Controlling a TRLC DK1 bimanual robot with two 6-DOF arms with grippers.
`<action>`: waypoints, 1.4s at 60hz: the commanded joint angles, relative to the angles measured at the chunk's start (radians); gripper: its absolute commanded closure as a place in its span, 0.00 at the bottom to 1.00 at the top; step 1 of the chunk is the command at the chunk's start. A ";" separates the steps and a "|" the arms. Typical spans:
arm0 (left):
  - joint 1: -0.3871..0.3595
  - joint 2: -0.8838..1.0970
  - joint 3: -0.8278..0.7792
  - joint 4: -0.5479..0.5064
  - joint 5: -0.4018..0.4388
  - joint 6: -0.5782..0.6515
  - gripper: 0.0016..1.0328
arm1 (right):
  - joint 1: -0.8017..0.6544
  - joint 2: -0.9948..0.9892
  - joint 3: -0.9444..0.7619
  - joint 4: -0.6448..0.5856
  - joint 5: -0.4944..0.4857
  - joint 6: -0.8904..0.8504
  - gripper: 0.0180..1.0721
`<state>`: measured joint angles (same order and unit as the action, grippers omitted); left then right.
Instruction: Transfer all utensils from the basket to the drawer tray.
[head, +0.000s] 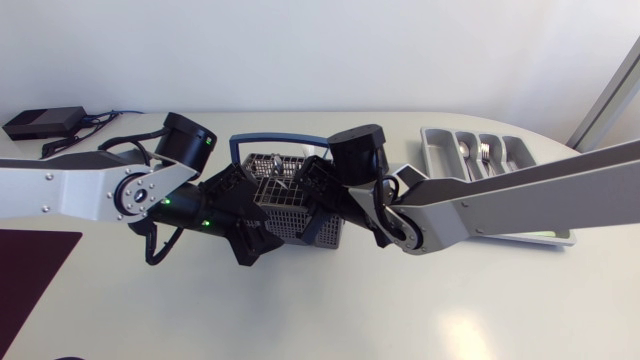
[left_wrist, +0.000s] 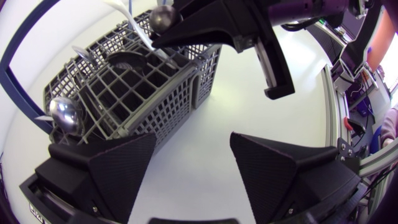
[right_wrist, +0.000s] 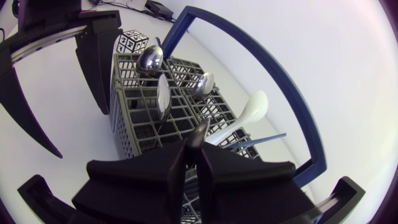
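Observation:
The grey wire basket (head: 288, 200) with a blue handle (right_wrist: 273, 68) stands mid-table. It holds metal spoons (right_wrist: 163, 96), a white plastic spoon (right_wrist: 254, 107) and a thin blue stick (right_wrist: 261, 138). My right gripper (right_wrist: 194, 155) hangs over the basket's right part, its fingers pressed together on the tip of a metal utensil (right_wrist: 200, 132) standing in the basket. My left gripper (left_wrist: 193, 168) is low at the basket's left side, open and holding nothing, with the basket (left_wrist: 143, 87) just ahead of one finger. The drawer tray (head: 520, 155) lies at the right with cutlery in its slots.
A black box (head: 42, 122) with cables lies at the table's far left corner. A dark mat (head: 30, 265) covers the left front edge. The two arms crowd the basket from both sides. A marker cube (right_wrist: 133, 41) sits to the left of the basket.

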<state>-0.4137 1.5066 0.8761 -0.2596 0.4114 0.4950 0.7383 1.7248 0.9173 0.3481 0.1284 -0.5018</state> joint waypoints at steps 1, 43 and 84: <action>-0.008 0.029 0.020 0.005 0.007 0.007 0.19 | 0.012 0.009 0.032 0.008 0.013 -0.009 0.95; -0.023 0.012 0.011 0.003 0.007 0.005 0.19 | 0.023 -0.228 -0.061 -0.011 -0.058 0.023 0.95; -0.037 -0.051 0.034 -0.061 0.006 -0.007 0.19 | -0.232 -0.562 -0.047 -0.382 -0.435 0.206 0.95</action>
<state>-0.4438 1.4902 0.8783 -0.2996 0.4110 0.4946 0.5526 1.2091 0.8814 0.0086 -0.2714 -0.3168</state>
